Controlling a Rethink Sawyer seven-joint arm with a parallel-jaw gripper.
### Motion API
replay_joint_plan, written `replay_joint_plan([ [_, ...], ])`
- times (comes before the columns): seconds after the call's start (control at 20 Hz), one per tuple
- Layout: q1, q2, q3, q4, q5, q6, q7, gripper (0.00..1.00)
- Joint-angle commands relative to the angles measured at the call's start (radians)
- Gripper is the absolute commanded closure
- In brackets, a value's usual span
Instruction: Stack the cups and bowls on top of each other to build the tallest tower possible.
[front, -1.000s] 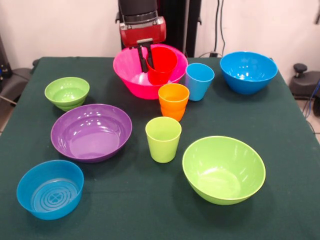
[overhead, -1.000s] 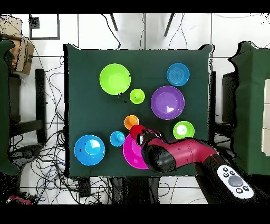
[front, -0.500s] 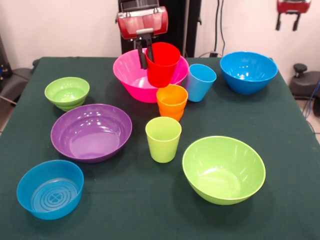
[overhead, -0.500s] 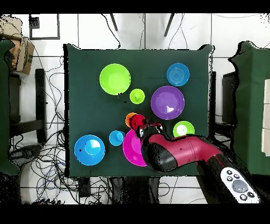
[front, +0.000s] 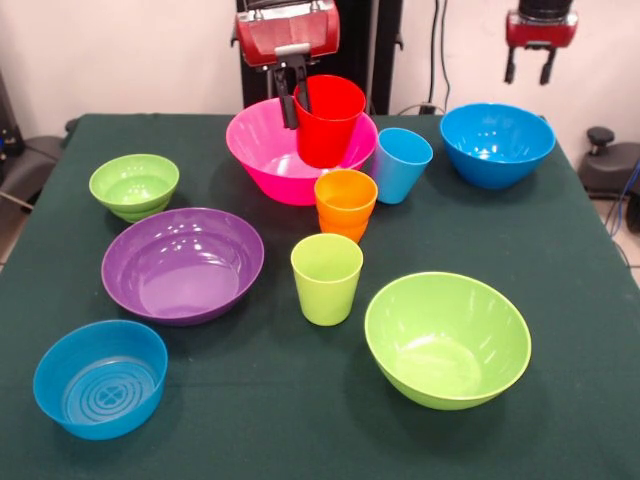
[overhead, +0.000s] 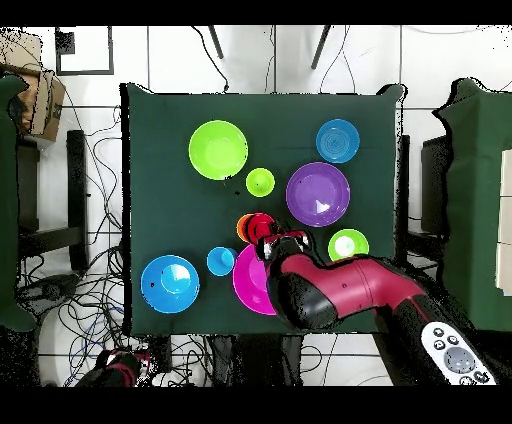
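Green table bearing six bowls, three cups; jaws clamp red cup

red cup, pink bowl

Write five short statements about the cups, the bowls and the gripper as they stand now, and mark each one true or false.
1. The gripper holds the red cup by its rim, clear of the table. True.
2. The red cup sits nested inside the purple bowl. False: the purple bowl is empty, and the red cup hangs in front of the pink bowl.
3. The orange cup stands upright on the table between the pink bowl and the lime green cup. True.
4. The light blue cup lies on its side. False: the light blue cup stands mouth up.
5. A cup rests in the large lime green bowl. False: the large lime green bowl is empty.
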Motion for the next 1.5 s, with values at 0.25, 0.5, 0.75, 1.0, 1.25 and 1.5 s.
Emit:
replay_joint_plan([
  [0.25, -0.055, 0.03, 0.104, 0.131, 0.0, 0.103, -0.039, 1.0],
  [0.5, -0.084, 0.0, 0.141, 0.184, 0.034, 0.155, -0.055, 1.0],
  [0.75, -0.066, -0.008, 0.121, 0.194, 0.023, 0.15, -0.029, 1.0],
  [1.0, -0.055, -0.013, 0.116, 0.193, 0.016, 0.146, -0.019, 1.0],
  [1.25, -0.05, 0.004, 0.105, 0.184, 0.009, 0.153, -0.018, 1.0],
  [1.5, -0.022, -0.007, 0.069, 0.171, -0.037, 0.158, -0.026, 1.0],
])
